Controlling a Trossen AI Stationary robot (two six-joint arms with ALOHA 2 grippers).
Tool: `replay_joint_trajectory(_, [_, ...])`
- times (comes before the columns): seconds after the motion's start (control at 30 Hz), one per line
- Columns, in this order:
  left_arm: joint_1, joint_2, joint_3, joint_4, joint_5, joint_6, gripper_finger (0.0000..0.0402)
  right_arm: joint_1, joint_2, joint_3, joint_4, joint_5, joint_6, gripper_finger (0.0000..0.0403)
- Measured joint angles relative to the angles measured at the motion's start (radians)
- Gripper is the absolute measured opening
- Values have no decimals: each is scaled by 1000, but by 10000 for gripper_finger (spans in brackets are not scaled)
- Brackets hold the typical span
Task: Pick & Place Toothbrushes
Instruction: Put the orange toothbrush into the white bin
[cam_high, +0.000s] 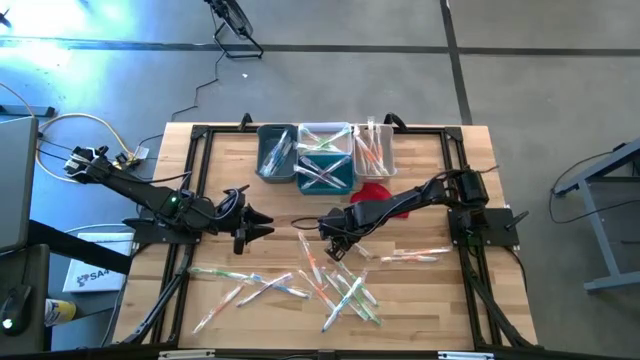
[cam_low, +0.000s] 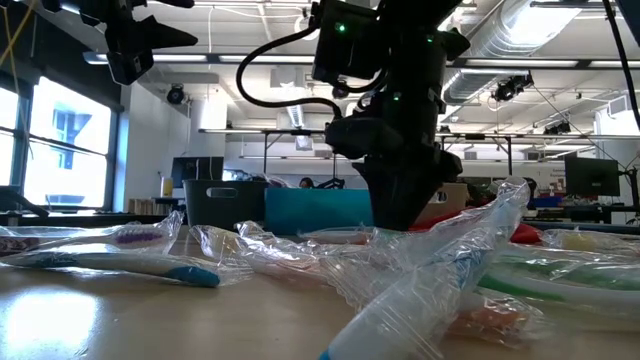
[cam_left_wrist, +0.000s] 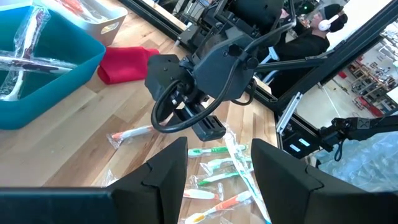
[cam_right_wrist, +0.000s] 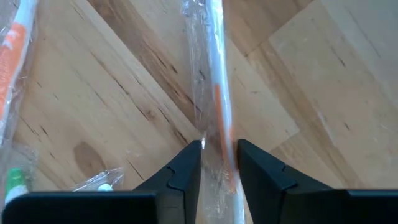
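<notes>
The right gripper (cam_right_wrist: 217, 163) is low over the pale wooden counter (cam_high: 420, 290), its dark fingers (cam_right_wrist: 184, 169) narrowed on either side of a thin orange-and-white toothbrush in a clear crinkled plastic wrapper (cam_right_wrist: 214, 93) that lies flat on the wood between them; whether they already pinch it I cannot tell. More wrapped toothbrushes (cam_high: 345, 290) lie scattered over the near counter, some overlapping. Such a brush looks light and stiff, but its loose film is slippery, so I judge the best hold is across the handle's middle, squeezing through the wrapper, not on slack plastic. The left gripper (cam_high: 262, 226) waits mid-counter with fingers spread and empty
</notes>
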Motion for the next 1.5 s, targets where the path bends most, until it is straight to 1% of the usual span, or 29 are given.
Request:
replay_joint_trajectory(0.1, [0,0,0,0,0,0,175,0,0,0,0,1,0,76])
replay_joint_trajectory(0.3, [0,0,0,0,0,0,175,0,-1,0,0,33,1,17])
replay_joint_trajectory(0.33, [0,0,0,0,0,0,175,0,-1,0,0,33,1,13])
replay_joint_trajectory(0.5, [0,0,0,0,0,0,175,0,-2,0,0,52,0,13])
replay_joint_trajectory(0.73, [0,0,0,0,0,0,175,0,-2,0,2,52,-10,7])
replay_joint_trajectory(0.97, [0,0,0,1,0,-3,175,-1,-17,0,20,14,-33,6])
replay_joint_trajectory(1.1, [0,0,0,1,0,-3,175,-2,-62,0,46,20,-35,5])
replay_joint_trajectory(1.27, [0,0,0,1,0,-2,175,-15,-153,0,76,30,-51,5])
replay_joint_trajectory(1.5, [0,0,0,-1,-1,1,175,-23,-287,0,132,124,-57,5])
